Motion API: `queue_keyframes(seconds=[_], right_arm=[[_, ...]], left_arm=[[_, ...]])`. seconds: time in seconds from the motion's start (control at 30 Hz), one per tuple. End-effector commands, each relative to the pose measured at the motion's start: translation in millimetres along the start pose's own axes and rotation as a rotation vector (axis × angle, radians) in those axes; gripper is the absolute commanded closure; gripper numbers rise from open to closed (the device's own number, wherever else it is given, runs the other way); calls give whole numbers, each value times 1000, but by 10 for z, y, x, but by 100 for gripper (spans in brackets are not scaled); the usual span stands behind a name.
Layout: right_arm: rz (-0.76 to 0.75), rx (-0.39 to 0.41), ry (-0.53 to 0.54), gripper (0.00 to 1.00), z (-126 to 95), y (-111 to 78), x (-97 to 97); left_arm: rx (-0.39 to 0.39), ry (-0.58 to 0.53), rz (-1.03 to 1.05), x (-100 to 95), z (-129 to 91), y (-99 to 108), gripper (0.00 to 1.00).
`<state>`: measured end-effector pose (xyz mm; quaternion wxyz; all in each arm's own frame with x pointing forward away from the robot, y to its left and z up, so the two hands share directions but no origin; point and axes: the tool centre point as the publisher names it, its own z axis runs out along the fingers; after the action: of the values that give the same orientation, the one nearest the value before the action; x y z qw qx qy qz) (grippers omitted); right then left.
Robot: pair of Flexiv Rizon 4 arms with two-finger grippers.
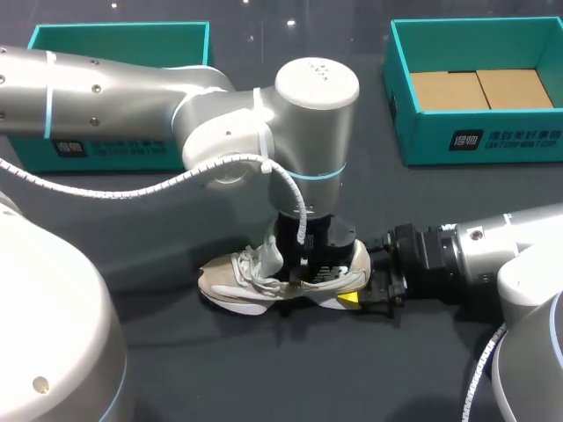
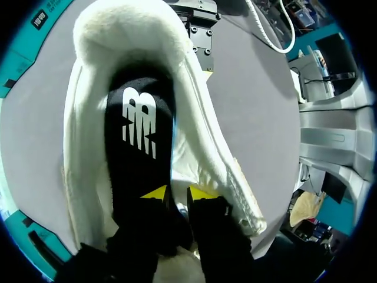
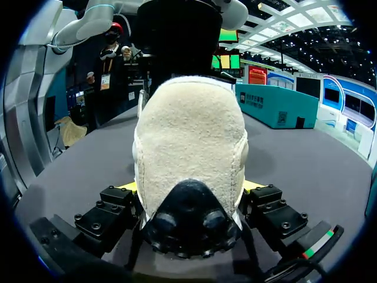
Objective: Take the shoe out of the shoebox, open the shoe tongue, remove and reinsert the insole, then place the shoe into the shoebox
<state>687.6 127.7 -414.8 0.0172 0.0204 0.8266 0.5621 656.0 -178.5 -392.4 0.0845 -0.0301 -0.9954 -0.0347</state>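
A cream sneaker (image 1: 255, 281) lies on the dark table, its toe toward my left side. My left arm comes down over it from above. My left gripper (image 2: 177, 193) is inside the shoe's opening, over the black insole (image 2: 138, 135). Its yellow tips stand a little apart at the seam between the insole and the white lining (image 2: 194, 147). My right gripper (image 3: 189, 188) is shut on the shoe's heel (image 3: 188, 130), one yellow tip pressed against each side. One right fingertip (image 1: 349, 299) shows under the heel in the head view.
A teal shoebox (image 1: 475, 141) with brown cardboard inside stands at the back right. Another teal box (image 1: 119, 40) stands at the back left, partly behind my left arm (image 1: 132, 88).
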Motion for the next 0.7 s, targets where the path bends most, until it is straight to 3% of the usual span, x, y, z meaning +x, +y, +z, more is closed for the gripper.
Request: queue_keyframes(seconds=[0.03, 0.4, 0.7], right_arm=[[2, 5, 0, 100, 20, -12, -12], [2, 5, 0, 100, 20, -12, -12], [2, 5, 0, 100, 20, -12, -12]], left_arm=[[5, -52, -17, 49, 45, -11, 73], [3, -170, -82, -89, 188, -146, 73], [-5, -205, -150, -347, 185, -137, 84]])
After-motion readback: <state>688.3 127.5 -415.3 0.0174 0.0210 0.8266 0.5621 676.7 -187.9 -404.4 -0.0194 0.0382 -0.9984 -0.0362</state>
